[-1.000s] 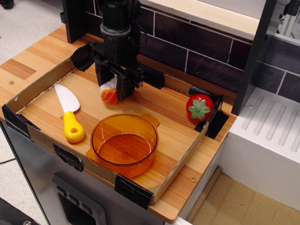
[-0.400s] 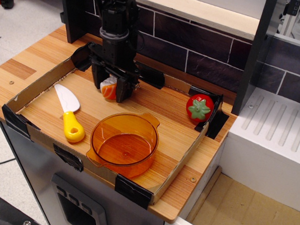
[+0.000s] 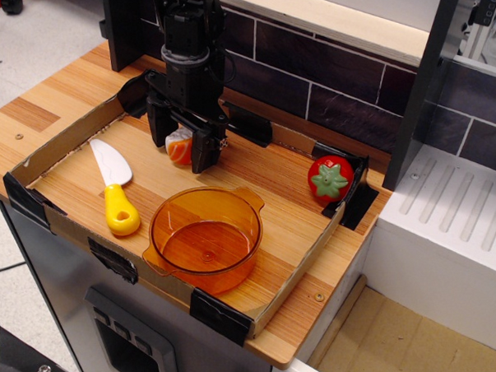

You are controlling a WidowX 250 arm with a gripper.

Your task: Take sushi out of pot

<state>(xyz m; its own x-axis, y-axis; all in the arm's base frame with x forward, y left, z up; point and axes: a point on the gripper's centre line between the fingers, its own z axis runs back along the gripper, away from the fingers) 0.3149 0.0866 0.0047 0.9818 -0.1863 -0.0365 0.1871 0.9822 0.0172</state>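
Observation:
The sushi [image 3: 180, 148], a small orange wedge with a white face, sits between the fingers of my black gripper [image 3: 181, 153], low over the wooden board at the back left. The fingers stand close on both sides of it and appear shut on it. The orange translucent pot [image 3: 253, 227] stands empty in front of the gripper, a short way nearer the board's front edge. The sushi is outside the pot, behind its rim.
A white toy knife with a yellow handle [image 3: 116, 198] lies left of the pot. A red tomato toy with a green top [image 3: 329, 180] sits in the back right corner. A low cardboard wall [image 3: 298, 266] rings the board. A dark tiled wall stands behind.
My gripper has moved a little back and to the left with the sushi, and lower toward the board. The pot, knife and tomato have not moved.

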